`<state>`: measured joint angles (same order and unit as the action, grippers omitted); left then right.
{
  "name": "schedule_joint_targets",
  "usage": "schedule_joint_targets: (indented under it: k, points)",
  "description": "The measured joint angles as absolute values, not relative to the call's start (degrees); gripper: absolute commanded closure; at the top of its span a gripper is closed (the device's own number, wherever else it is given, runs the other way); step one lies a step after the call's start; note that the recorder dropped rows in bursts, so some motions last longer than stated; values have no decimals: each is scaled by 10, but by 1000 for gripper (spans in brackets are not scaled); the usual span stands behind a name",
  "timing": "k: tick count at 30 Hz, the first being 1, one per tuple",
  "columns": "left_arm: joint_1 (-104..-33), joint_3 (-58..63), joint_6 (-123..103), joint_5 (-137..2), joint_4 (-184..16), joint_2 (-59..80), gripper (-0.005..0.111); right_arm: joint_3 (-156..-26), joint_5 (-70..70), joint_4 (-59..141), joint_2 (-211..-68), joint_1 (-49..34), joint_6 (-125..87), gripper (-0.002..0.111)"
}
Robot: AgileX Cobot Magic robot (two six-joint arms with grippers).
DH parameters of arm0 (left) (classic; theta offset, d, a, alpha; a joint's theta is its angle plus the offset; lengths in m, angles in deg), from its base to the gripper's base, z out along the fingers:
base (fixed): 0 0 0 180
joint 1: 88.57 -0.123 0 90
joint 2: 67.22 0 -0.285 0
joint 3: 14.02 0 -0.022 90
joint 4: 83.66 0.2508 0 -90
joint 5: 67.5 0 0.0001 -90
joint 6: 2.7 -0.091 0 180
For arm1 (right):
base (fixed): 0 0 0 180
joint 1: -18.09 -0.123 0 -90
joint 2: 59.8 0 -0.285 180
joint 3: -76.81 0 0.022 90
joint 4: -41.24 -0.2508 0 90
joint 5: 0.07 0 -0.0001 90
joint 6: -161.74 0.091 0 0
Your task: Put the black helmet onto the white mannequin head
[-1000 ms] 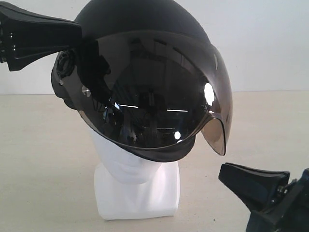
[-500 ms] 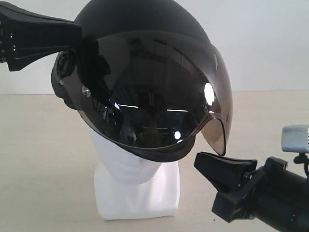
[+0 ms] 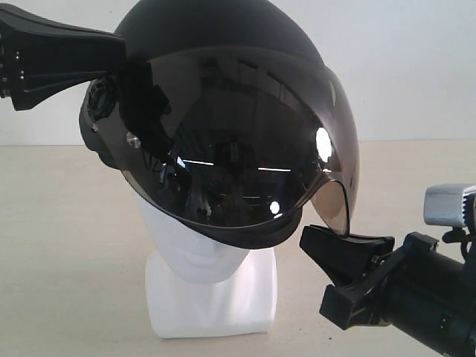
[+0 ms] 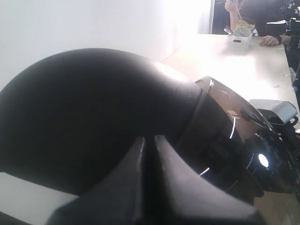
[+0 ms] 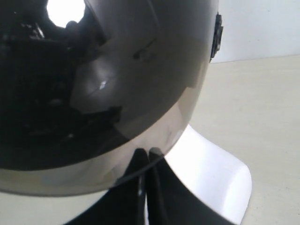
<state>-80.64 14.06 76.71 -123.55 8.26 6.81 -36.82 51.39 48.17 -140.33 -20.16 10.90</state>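
Tilted helmet (image 3: 223,30) on head (image 3: 195,249). Both jaws pressed together: left gripper (image 3: 119,56) at 10 o'clock, right gripper (image 3: 311,239) by visor (image 3: 245,141) at 5 o'clock. Risk: nudge flips visor, helmet slips.

We note left gripper (image 3: 117,56): matte black, long wedge tapering to blunt tip, small pale screw heads (image 3: 18,53) at rear. In left wrist view we see its fingers (image 4: 126,187) as broad black slabs with thin seam between. We note right gripper (image 3: 311,239): same black wedge form, stepped blocky mount (image 3: 357,301) behind, then thick black cylindrical arm link (image 3: 439,305). We spot silver-grey boxy camera housing (image 3: 448,206) above link, thin black cable (image 3: 455,238) under it.
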Motion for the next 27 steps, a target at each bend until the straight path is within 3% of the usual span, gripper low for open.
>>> schedule_joint_targets:
  k: [27]
  points:
    - [-806, 217, 766, -1180, 58, 22, 102, -371, 516, 476, -1403, -202, 88, 109]
